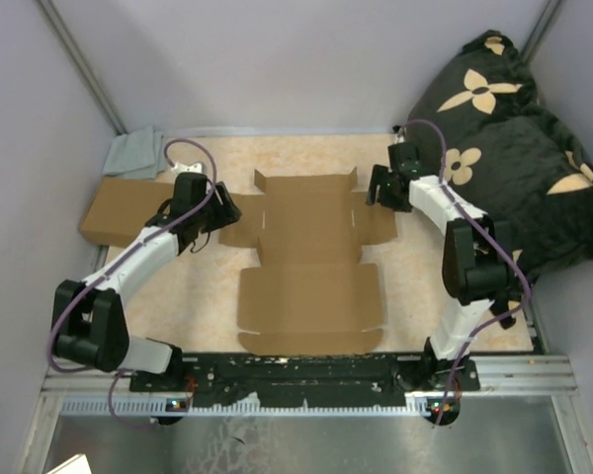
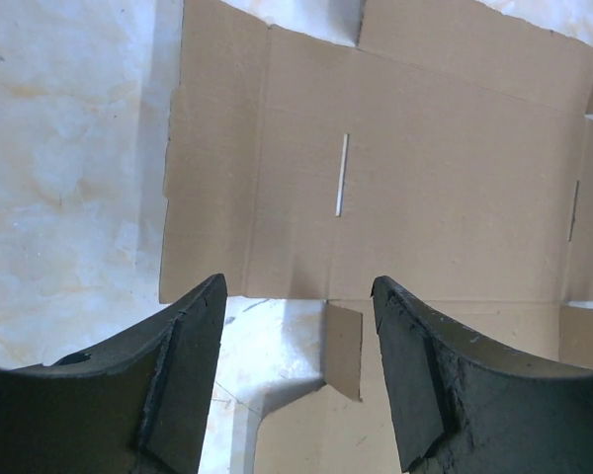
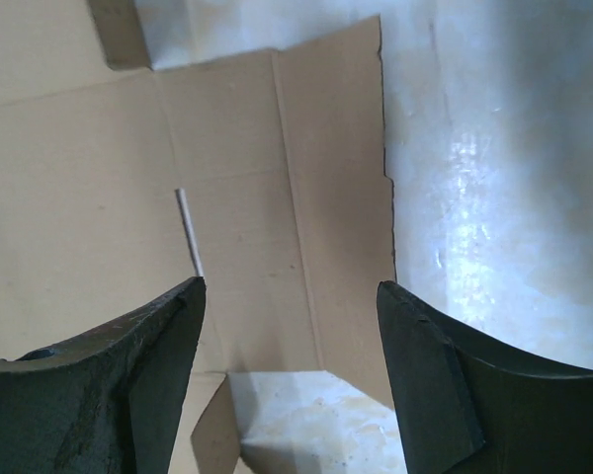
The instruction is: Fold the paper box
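The box lies as a flat sheet in the middle of the desk, running from just short of the near edge towards the far edge. Its large plain panel is nearest the arms. Beyond that comes the panel with a flap on each side, and the tabbed end points at the far edge. We see no wall raised and no tab tucked. Every crease lies flat, except that small tabs by both side flaps seem to lift a little and one throws a shadow in the left wrist view. So we judge the folding barely begun, if begun at all. The side flaps have to come up, then the end walls, then the large panel has to close over them, and all of it is left to do.

The left fingers sit at the left flap of the sheet and the right fingers at the right flap, facing each other across it. In both wrist views the fingers stand wide apart with only cardboard and desk showing between them, and they grip nothing. Whether the tips touch the sheet we cannot tell.

Further out, a second flat brown box lies by the left edge. A grey cloth is bunched in the far left corner. A dark flowered pillow sits past the right edge.
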